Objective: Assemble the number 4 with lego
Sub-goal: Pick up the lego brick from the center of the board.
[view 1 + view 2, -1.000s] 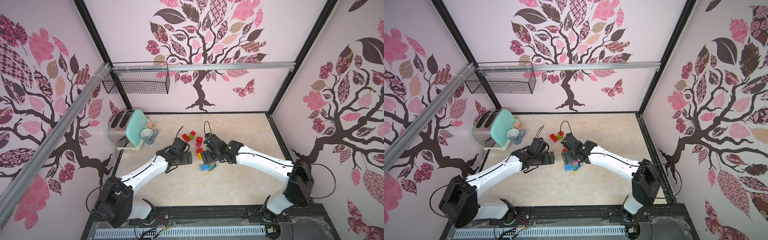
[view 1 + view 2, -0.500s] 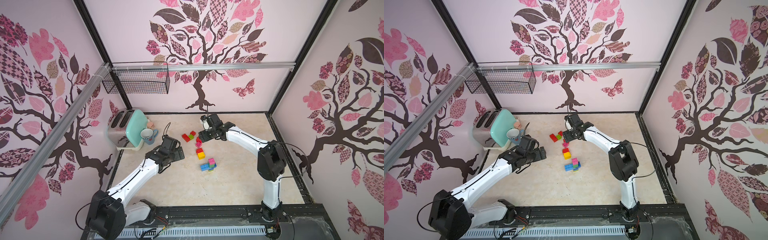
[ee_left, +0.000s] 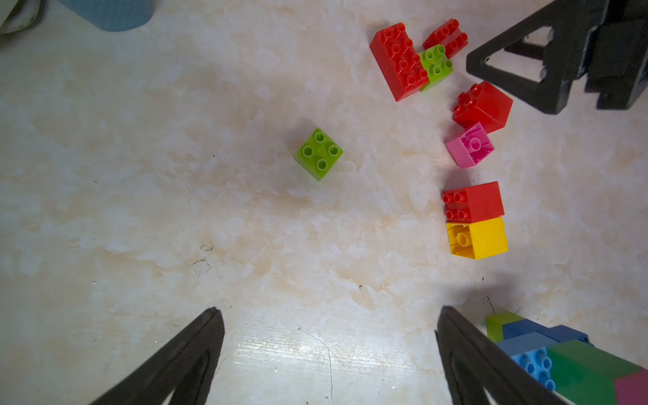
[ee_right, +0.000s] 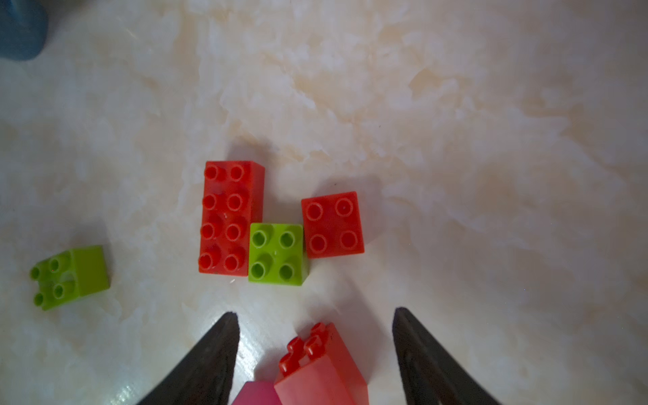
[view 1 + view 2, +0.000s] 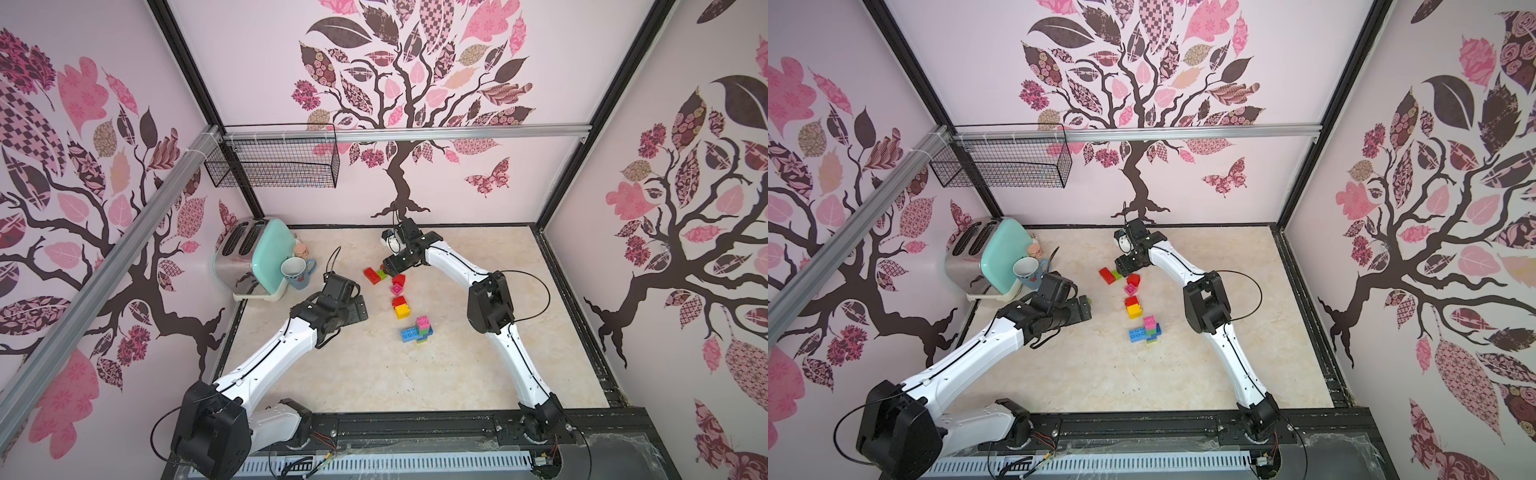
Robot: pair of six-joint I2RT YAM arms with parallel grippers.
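Lego red brick [image 4: 321,364] lying tipped just beside pink brick [image 4: 256,392], sitting between parted jaws of right gripper [image 4: 315,312]; left gripper [image 3: 328,309], spread wide, hanging farther off.

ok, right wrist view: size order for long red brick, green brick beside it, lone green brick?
1. long red brick
2. green brick beside it and lone green brick: look alike, lone one seen obliquely, so tied.

Green brick [image 3: 319,153] on tabletop [image 3: 157,175], jaws spread
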